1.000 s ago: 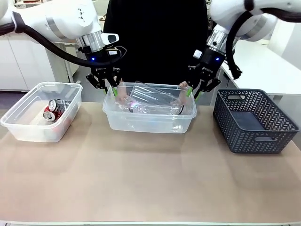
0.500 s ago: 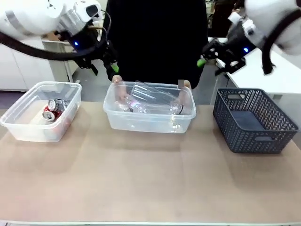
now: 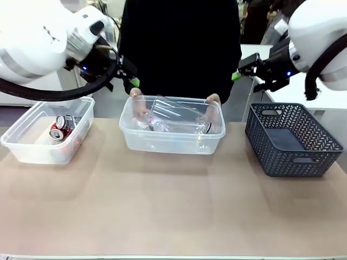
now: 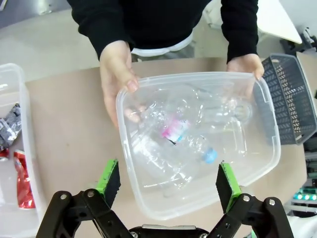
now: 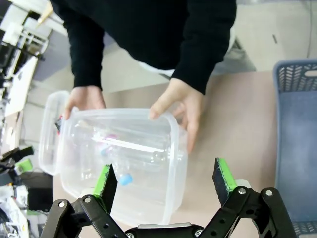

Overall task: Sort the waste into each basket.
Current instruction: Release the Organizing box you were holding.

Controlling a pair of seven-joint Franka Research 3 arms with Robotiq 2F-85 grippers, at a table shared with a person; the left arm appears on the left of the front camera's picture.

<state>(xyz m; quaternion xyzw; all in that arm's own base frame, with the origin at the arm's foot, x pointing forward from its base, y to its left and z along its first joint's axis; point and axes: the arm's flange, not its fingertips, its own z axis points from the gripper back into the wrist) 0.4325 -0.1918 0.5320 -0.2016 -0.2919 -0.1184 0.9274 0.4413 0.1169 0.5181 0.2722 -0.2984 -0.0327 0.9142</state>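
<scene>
The middle basket (image 3: pixel 172 142), a clear tub, holds several clear plastic bottles (image 3: pixel 176 116); a person's hands (image 3: pixel 135 96) grip its two far corners. A second clear basket (image 3: pixel 32 146) at the left holds red-and-silver cans (image 3: pixel 59 127). My left gripper (image 3: pixel 130 76) hangs open above and left of the middle basket's left end. My right gripper (image 3: pixel 241 73) hangs open above and right of its right end. In the left wrist view the open gripper (image 4: pixel 167 181) looks down on the bottles (image 4: pixel 173 134). The right wrist view has its open gripper (image 5: pixel 164 177) over the same basket (image 5: pixel 173 163).
A dark grey lattice basket (image 3: pixel 293 138) stands at the table's right and looks empty. The person in a black top stands close behind the middle tub. Bare tan tabletop (image 3: pixel 173 206) stretches across the whole front.
Both arms have lifted up and outward from the ends of the middle basket. The left gripper's jaws have spread wide. The person's hands stay on the basket.
</scene>
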